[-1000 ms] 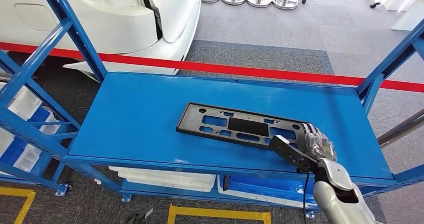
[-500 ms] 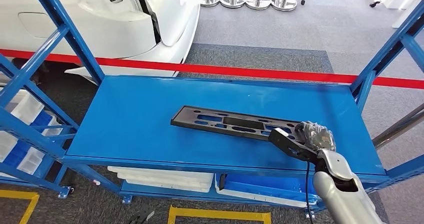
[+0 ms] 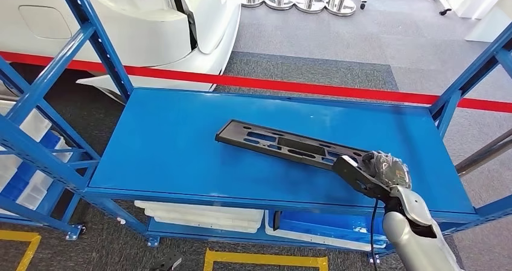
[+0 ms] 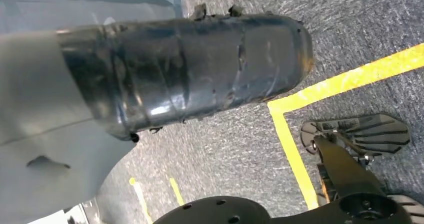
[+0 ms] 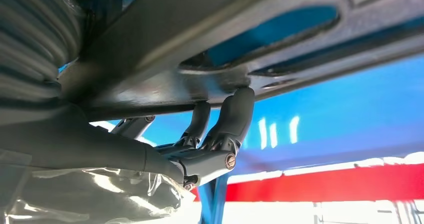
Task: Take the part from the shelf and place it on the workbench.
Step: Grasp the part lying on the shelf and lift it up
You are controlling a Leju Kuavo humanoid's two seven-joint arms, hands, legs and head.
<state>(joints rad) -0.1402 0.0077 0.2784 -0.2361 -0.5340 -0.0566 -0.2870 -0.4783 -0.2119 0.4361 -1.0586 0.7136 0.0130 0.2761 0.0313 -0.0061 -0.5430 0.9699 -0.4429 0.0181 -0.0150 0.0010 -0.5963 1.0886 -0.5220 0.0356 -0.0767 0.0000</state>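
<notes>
My right hand (image 3: 377,173) grips the near end of the black part (image 3: 284,145), fingers (image 5: 235,115) curled under its edge. Since a second ago that end has tipped up off the blue shelf (image 3: 169,144), so the lift has begun. White bins (image 3: 199,215) sit on the tier below, contents unclear.

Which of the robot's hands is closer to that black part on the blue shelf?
The right. The right hand grips the black part at its near end. The left hand hangs low over the floor, away from it.
</notes>
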